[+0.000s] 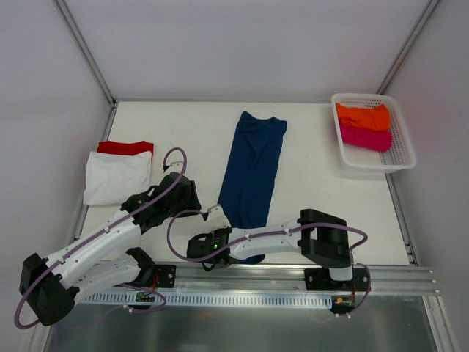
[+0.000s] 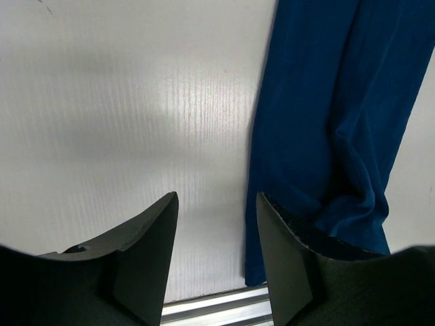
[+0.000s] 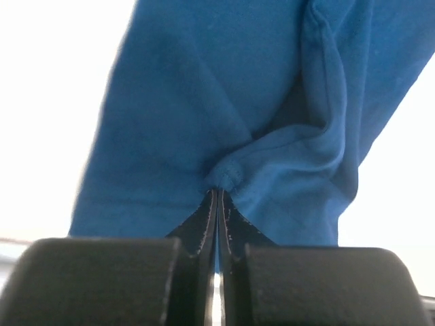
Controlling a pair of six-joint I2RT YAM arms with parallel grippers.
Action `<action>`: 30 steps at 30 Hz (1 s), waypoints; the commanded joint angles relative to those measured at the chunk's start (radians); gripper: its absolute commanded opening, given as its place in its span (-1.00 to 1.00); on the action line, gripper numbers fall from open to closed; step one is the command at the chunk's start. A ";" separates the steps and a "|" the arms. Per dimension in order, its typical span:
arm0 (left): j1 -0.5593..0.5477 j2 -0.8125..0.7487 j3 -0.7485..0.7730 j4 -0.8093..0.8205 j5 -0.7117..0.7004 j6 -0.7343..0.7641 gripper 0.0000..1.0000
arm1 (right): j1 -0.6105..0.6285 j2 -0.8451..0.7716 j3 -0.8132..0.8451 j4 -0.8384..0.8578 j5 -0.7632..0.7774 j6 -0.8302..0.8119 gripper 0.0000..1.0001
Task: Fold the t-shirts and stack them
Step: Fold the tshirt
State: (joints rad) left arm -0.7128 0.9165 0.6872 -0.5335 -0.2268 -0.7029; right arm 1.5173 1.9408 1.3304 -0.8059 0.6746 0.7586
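A navy blue t-shirt [image 1: 253, 165] lies folded into a long strip down the middle of the table. My right gripper [image 1: 221, 224] is shut on its near hem, and in the right wrist view the cloth [image 3: 224, 102] bunches at the closed tips [image 3: 217, 193]. My left gripper [image 1: 192, 199] hangs open just left of that shirt, holding nothing. Bare table shows between its fingers [image 2: 217, 204], with the navy cloth [image 2: 326, 122] behind the right one. A folded white t-shirt [image 1: 116, 177] lies on a red one [image 1: 126, 147] at the left. Orange [image 1: 363, 116] and magenta [image 1: 365, 138] t-shirts sit in the basket.
The white mesh basket [image 1: 399, 158] stands at the table's far right corner. A metal rail [image 1: 293, 275] runs along the near edge, under the arm bases. White walls and frame posts close in the table's back and sides.
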 commanded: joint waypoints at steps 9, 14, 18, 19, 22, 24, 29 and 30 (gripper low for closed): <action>-0.001 0.039 0.008 0.035 0.026 -0.001 0.00 | 0.127 -0.031 0.141 -0.147 0.023 0.051 -0.99; -0.001 0.041 0.017 0.033 0.038 0.013 0.00 | 0.156 0.027 0.141 -0.147 -0.023 0.082 -0.99; -0.001 0.039 0.018 0.035 0.049 0.020 -0.01 | 0.164 0.058 0.141 -0.147 -0.041 0.099 -0.99; -0.001 0.041 0.018 0.035 0.050 0.020 -0.01 | 0.165 0.060 0.139 -0.141 -0.040 0.099 -0.99; -0.001 0.041 0.014 0.033 0.055 0.020 -0.01 | 0.165 0.064 0.128 -0.102 -0.029 0.087 -0.95; -0.001 0.041 0.011 0.033 0.057 0.017 -0.01 | 0.165 0.072 0.138 -0.090 -0.017 0.067 -0.81; -0.001 0.039 0.000 0.033 0.061 0.013 -0.02 | 0.159 0.087 0.174 -0.075 0.059 0.021 -0.74; -0.001 0.039 -0.005 0.033 0.061 0.013 -0.02 | 0.155 0.089 0.179 -0.069 0.059 0.012 -0.74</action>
State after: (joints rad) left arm -0.7128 0.9558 0.6872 -0.5095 -0.1837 -0.6968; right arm 1.6733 2.0270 1.4616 -0.8860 0.6777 0.7990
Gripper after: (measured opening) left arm 0.491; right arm 0.131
